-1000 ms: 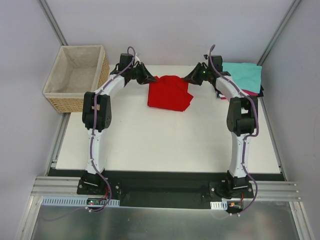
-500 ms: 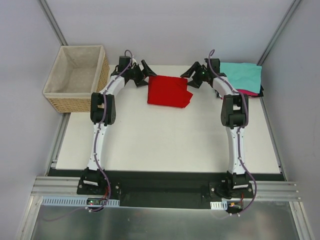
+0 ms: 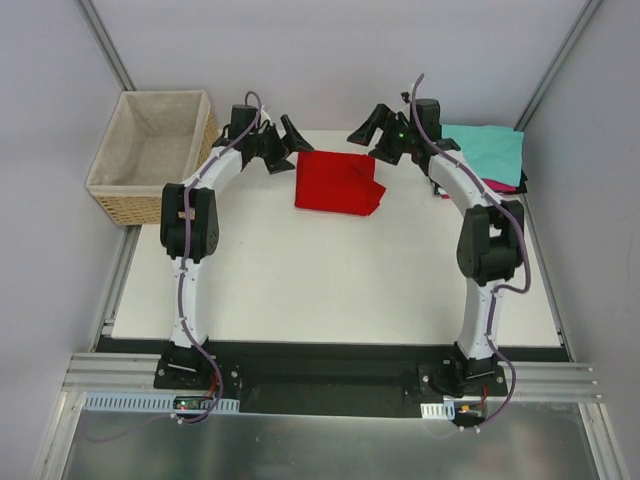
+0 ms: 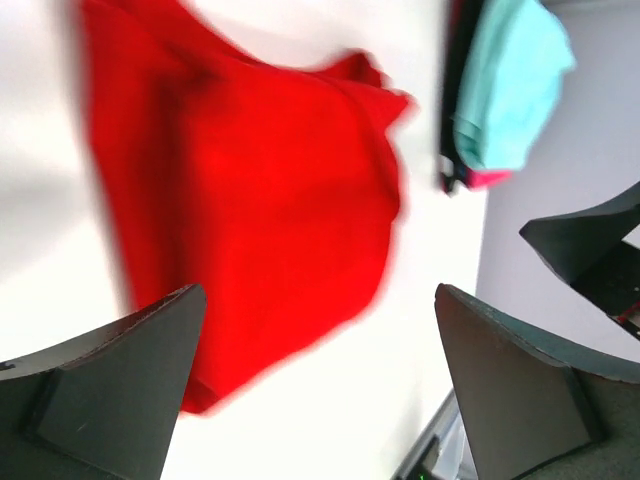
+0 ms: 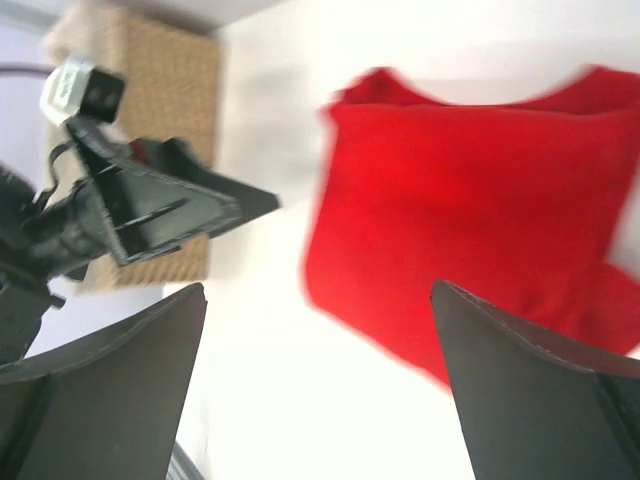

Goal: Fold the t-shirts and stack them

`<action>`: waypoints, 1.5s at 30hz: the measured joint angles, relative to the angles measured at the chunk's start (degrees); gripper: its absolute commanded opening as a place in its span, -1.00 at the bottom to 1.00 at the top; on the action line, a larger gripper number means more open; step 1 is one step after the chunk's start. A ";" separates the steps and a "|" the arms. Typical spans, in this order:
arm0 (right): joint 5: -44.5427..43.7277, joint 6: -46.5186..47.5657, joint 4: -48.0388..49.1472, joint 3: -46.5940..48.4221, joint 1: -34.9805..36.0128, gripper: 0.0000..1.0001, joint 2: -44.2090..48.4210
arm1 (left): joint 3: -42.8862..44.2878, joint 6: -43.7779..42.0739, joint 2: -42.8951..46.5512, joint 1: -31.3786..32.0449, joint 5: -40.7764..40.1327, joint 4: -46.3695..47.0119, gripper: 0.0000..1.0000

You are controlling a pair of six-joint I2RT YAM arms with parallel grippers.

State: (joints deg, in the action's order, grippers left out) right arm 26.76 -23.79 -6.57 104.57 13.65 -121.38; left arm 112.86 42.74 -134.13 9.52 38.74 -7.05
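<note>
A bright red t-shirt [image 3: 338, 183] lies folded on the white table at the back centre, loose from both grippers. My left gripper [image 3: 284, 145] hangs open just off the shirt's back left corner. Just off the back right corner my right gripper [image 3: 372, 136] is open too. The left wrist view has the red t-shirt [image 4: 260, 200] beyond my open left gripper [image 4: 318, 300], blurred. The right wrist view shows the red t-shirt [image 5: 470, 200] past my open right gripper [image 5: 318, 290]. At the back right a folded teal t-shirt [image 3: 488, 150] tops a stack with a magenta edge [image 3: 497, 185].
A wicker basket [image 3: 150, 155] with beige lining stands at the back left, off the table's [image 3: 330, 280] left edge. Grey walls close in the back and both sides. The teal stack [image 4: 510, 80] shows in the left wrist view, the basket [image 5: 160, 80] in the right wrist view.
Both grippers went from shut on the red shirt's back corners to wide open, letting it go and drawing back slightly. The shirt now lies flat and folded.
</note>
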 measured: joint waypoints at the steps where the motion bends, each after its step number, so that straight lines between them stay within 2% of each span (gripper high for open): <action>1: -0.04 0.55 0.44 -1.38 0.87 0.97 3.08 | -1.88 -0.35 2.97 0.63 -0.22 0.02 0.98; 5: -0.07 2.32 2.12 -8.81 3.74 0.96 13.68 | -7.17 -1.79 14.05 3.76 -0.44 1.01 0.98; 10: -1.29 3.52 5.09 -23.61 3.54 0.96 22.49 | -10.32 -3.39 20.94 8.33 -0.42 2.25 0.98; 14: -2.60 3.72 5.01 -34.21 2.60 0.96 26.47 | -11.19 -3.65 19.67 11.19 -0.46 2.56 0.98; 19: -2.80 3.96 4.44 -42.99 0.92 0.96 35.12 | -10.93 -4.04 12.90 12.13 -0.66 3.13 0.98; 26: -2.27 4.59 5.20 -45.88 -0.09 0.96 48.24 | -6.38 -4.63 3.06 11.32 -1.97 2.38 0.98; 33: -1.99 5.16 4.39 -47.65 -0.42 0.96 51.65 | -2.56 -4.55 -1.44 9.66 -1.86 3.37 0.98; 39: -1.86 5.14 2.82 -48.59 -0.72 0.96 51.78 | -11.58 -4.44 -0.83 9.29 -1.79 8.31 0.98; 45: -1.81 5.01 1.51 -49.03 -0.76 0.96 54.62 | -24.98 -3.30 6.03 10.86 -2.38 16.48 0.98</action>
State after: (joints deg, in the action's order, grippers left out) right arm 24.95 -18.79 -5.06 55.55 12.88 -66.76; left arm 87.88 39.44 -128.09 20.38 36.36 9.43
